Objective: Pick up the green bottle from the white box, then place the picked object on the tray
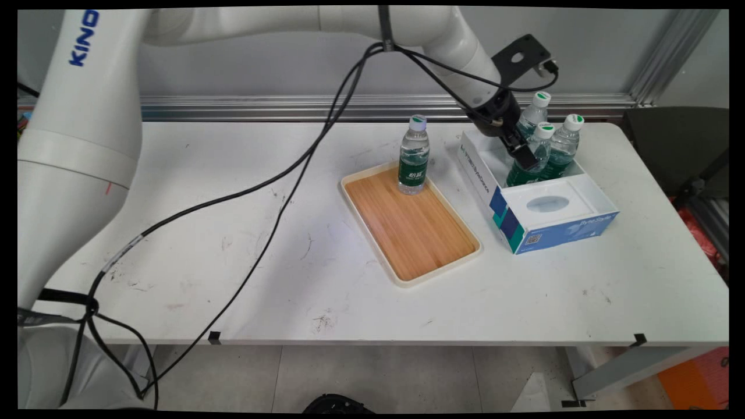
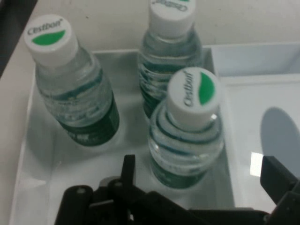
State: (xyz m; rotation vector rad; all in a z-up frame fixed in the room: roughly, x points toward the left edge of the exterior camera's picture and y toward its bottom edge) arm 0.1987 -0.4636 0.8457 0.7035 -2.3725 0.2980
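Observation:
My gripper (image 1: 522,150) is lowered into the open compartment of a white and blue box (image 1: 532,230) at the table's right. Three clear water bottles with green labels and white caps stand in that compartment. In the hand view my open gripper (image 2: 201,171) straddles the nearest bottle (image 2: 187,136), one finger on each side with a gap to each. The other two bottles (image 2: 72,91) (image 2: 169,61) stand behind it. In the main view the straddled bottle (image 1: 541,148) is partly hidden by the hand. A fourth bottle (image 1: 414,154) stands upright on the far corner of a wooden tray (image 1: 416,233).
The box's near half is closed by a white lid with an oval window (image 1: 547,203). Black cables (image 1: 279,198) hang from the arm across the table's left half. An aluminium rail (image 1: 291,107) runs along the wall behind the table.

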